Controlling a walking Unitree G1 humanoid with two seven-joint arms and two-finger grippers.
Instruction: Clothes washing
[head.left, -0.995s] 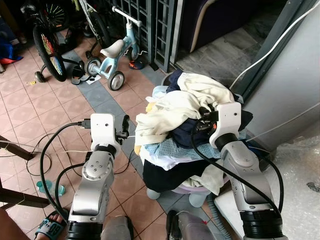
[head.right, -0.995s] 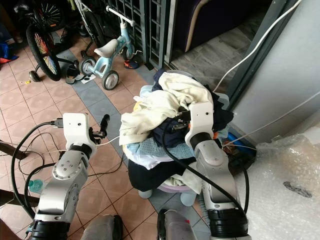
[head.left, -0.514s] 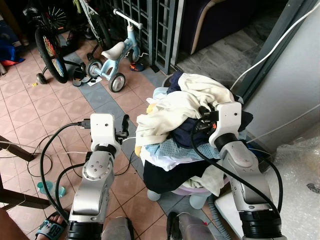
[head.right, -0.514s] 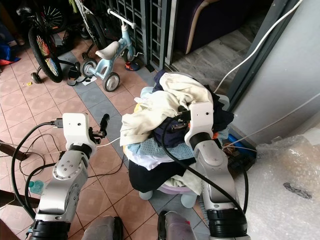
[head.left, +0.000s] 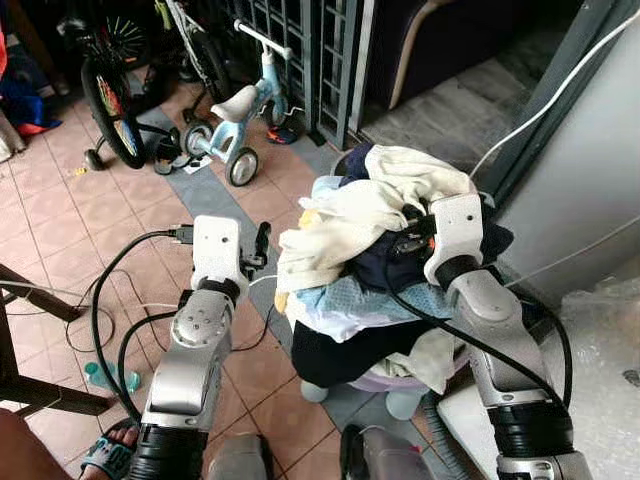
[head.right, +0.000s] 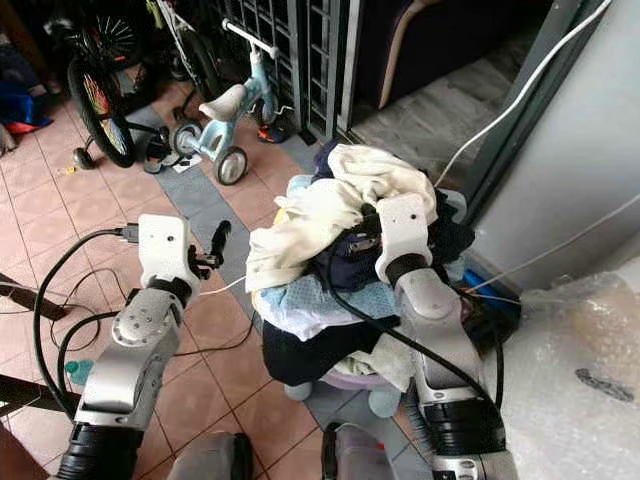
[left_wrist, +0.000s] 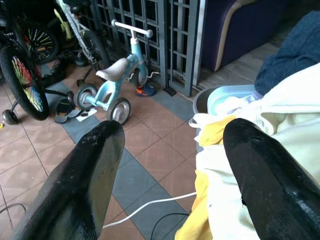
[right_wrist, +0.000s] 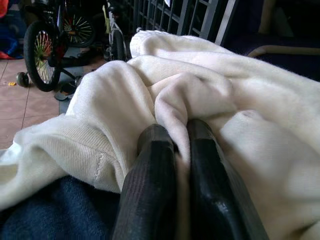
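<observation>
Gripping a cream garment on the laundry heap

Right gripper (right_wrist: 172, 150) sits at the top of the clothes pile (head.left: 385, 270), its jaws closed on a fold of the cream garment (head.left: 360, 210); the wrist view shows cloth pinched between the two black fingers (right_wrist: 152, 175). Left gripper (head.left: 262, 240) hangs over the tiled floor (head.left: 90, 230) just beside the pile's left edge, jaws spread wide with nothing between them.

The pile is heaped high on a pale basin (left_wrist: 225, 97), which stands beside a grey wall (head.left: 590, 180). Beneath the cream garment lie dark navy cloth (head.left: 385, 265), a light blue patterned piece (head.left: 340, 298) and a black item (head.left: 335, 350) hanging at the front. A yellow piece (left_wrist: 200, 220) shows at the left side.

A light blue tricycle (head.left: 235, 115) and a bicycle (head.left: 110, 90) stand close together by the metal grille (head.left: 320, 50). Bubble wrap (head.right: 580, 380) lies at the right.
</observation>
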